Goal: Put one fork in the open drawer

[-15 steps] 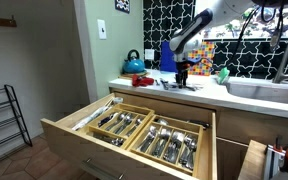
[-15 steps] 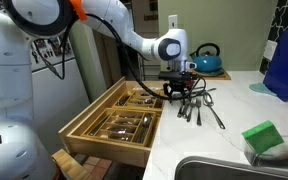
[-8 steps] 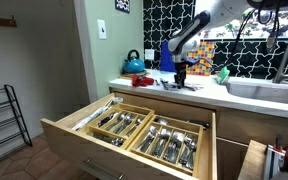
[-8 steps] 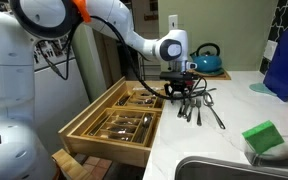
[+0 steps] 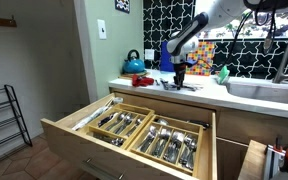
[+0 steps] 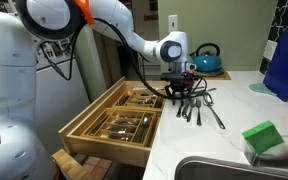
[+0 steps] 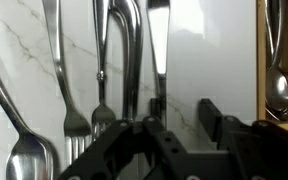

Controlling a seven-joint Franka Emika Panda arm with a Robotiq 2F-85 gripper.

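So the big white arm (image 6: 112,24) reaches over the pale marble-looking surface (image 6: 199,142), and right below that surface's edge the open drawer (image 5: 60,132) is pulled way out, with its wooden divider trays full of silver cutlery. There's a sink (image 5: 269,91) set into the same surface off to one side, and a blue kettle (image 6: 207,58) sits back by the wall. The hand (image 6: 178,94) hangs low over a loose pile of cutlery (image 6: 200,106) lying on the surface near the drawer side. In the wrist view its fingers (image 7: 212,112) look spread apart with bare surface showing between them, so it's open and not holding anything as far as I can see. A fork (image 7: 103,112) lies flat in that pile, just beside a knife (image 7: 159,45), with a spoon (image 7: 29,160) further over. A green sponge (image 6: 262,137) sits near the sink, well apart from the pile.
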